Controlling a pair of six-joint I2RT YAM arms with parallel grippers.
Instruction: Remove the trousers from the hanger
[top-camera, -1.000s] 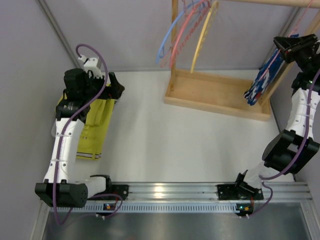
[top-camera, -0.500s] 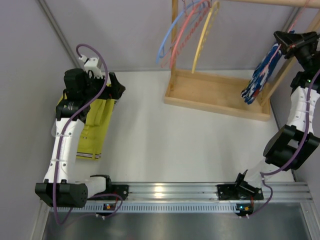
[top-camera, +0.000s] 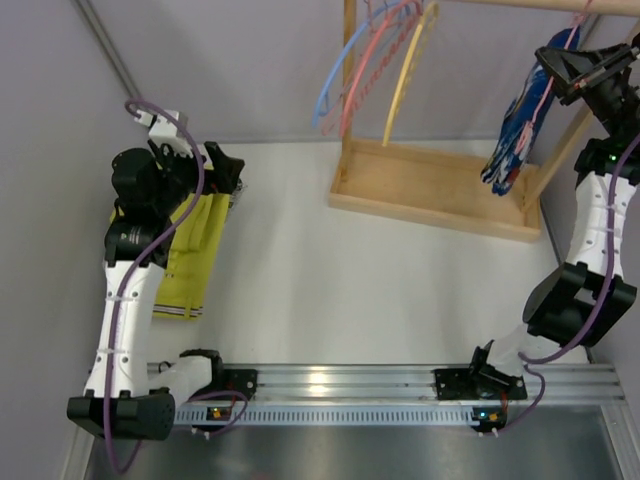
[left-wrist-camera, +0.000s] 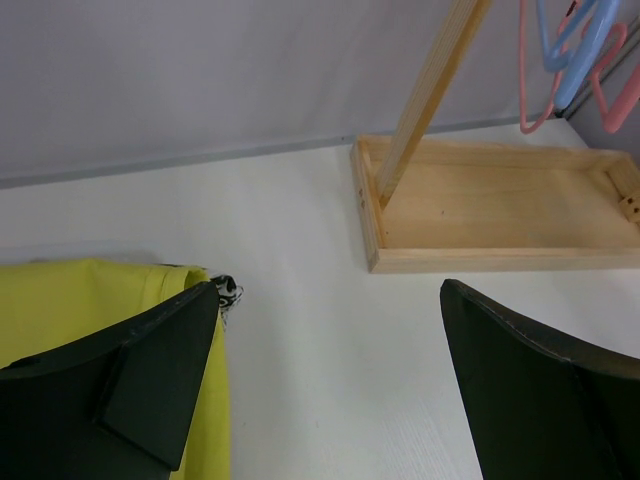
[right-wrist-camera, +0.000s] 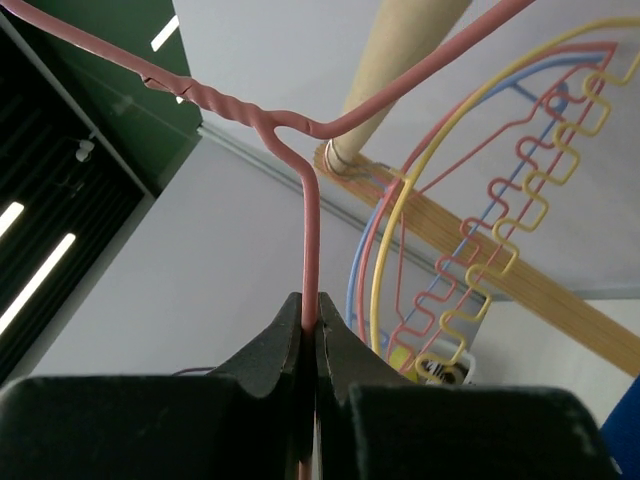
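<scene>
Lifting is the change shown: the right claw (right-wrist-camera: 310, 310), closed on the wire of the pale-pink hanger (right-wrist-camera: 310, 230) just below its twisted neck, now sits higher and slightly farther left than a second ago. The blue trousers (top-camera: 515, 130) rise with it, dangling above the right end of the wooden rack (top-camera: 430, 185). The left claw (left-wrist-camera: 328, 290), jaws wide apart and empty, has risen slightly over the yellow garment (top-camera: 190, 260) on the desk (top-camera: 330, 290). The trousers apparently remain on the hanger; separation is not yet begun, and the left arm lies well apart.
</scene>
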